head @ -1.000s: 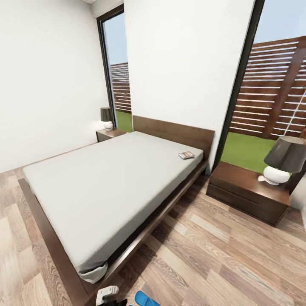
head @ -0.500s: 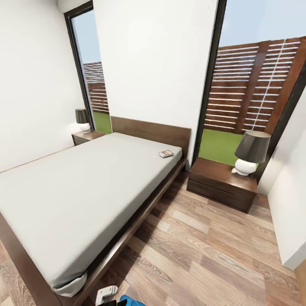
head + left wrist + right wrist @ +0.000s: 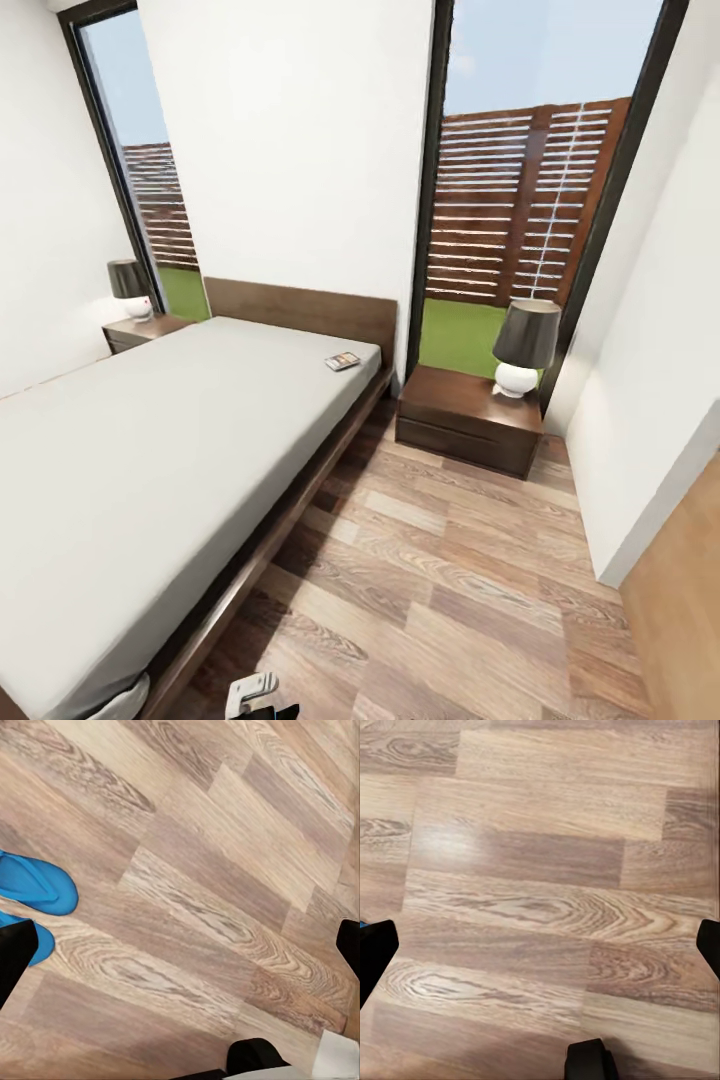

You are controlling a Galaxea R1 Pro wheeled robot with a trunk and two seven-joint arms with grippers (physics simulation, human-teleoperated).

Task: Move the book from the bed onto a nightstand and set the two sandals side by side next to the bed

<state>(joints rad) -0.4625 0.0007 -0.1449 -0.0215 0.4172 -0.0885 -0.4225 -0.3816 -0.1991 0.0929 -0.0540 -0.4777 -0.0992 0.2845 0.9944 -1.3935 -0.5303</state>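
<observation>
- The book (image 3: pixel 342 361) lies on the bed (image 3: pixel 150 450) at about 12 o'clock in the head view, near the headboard and close to the mattress's right edge. My guess is that a careless reach could nudge it off that edge into the gap beside the frame.
- The nightstand (image 3: pixel 468 418) stands at 1 o'clock, just beside the bed, with a lamp (image 3: pixel 524 347) on the right part of its top. The bare surface left of the lamp is the safe spot for the book; an arm swinging wide could knock the lamp.
- A second nightstand (image 3: pixel 140 330) sits at 10 o'clock across the bed, also carrying a lamp (image 3: pixel 129 288); reaching it looks harder.
- The two sandals (image 3: pixel 34 885) lie on the floor (image 3: pixel 450 590) close together in the left wrist view, near the left gripper (image 3: pixel 180 952). The wheeled base could roll over them when turning.
- Left gripper: fingers spread wide, holding nothing. Right gripper (image 3: pixel 540 949): likewise wide and empty over bare planks.
- Open room: a plank corridor runs between bed frame and right wall (image 3: pixel 650 380) toward 1 o'clock; it narrows at the nightstand, so clearance is tightest there.
</observation>
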